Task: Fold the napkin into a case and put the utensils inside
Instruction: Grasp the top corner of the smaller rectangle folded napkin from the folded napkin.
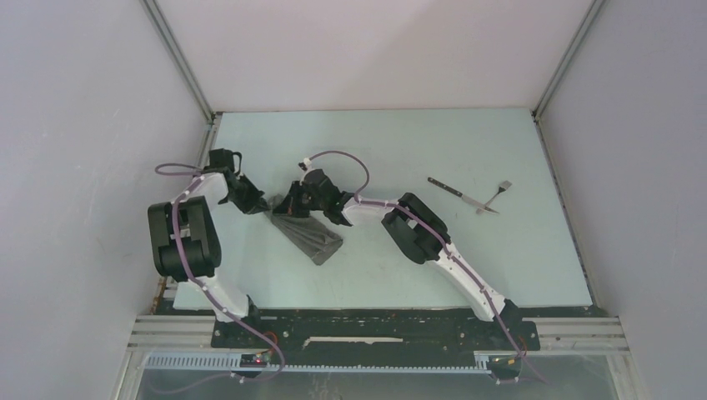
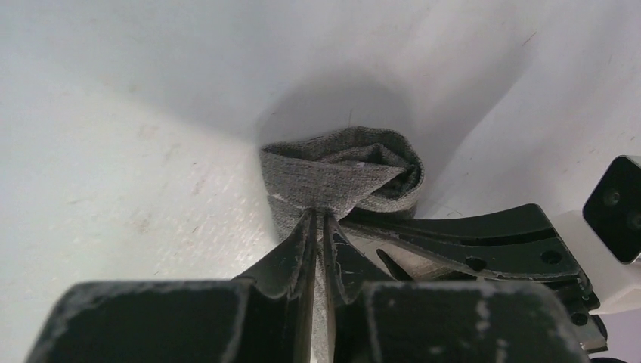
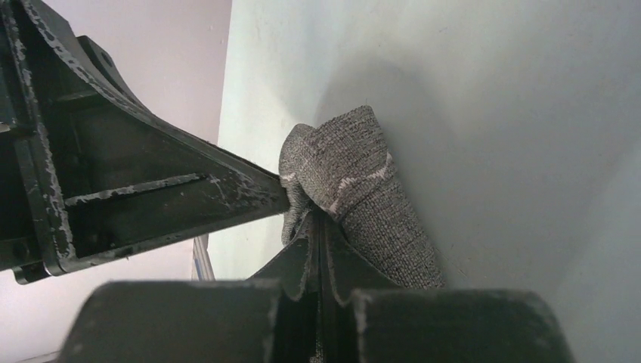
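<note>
**Both arms at the napkin.** The napkin (image 1: 310, 234) lies on the table (image 1: 392, 150) as a bunched, tapering wad, not yet folded flat. Both arms meet at its far end. I read this as a shared pinch. The left gripper (image 2: 320, 221) has its jaws drawn narrow on a fold of cloth. The right gripper (image 3: 321, 224) clamps the same crumpled end from the other side, fingers tight on the weave (probably so the two can draw corners apart and spread it). The knife (image 1: 454, 192) and fork (image 1: 498, 193) lie well to the right of the napkin, untouched, and their near ends appear to meet.

Only the overhead view shows the cutlery and the wad's trailing tail, but there the wrists hide both jaws. Only the wrist views show cloth between the fingers. Each also shows the other arm's finger just beside the napkin.
</note>
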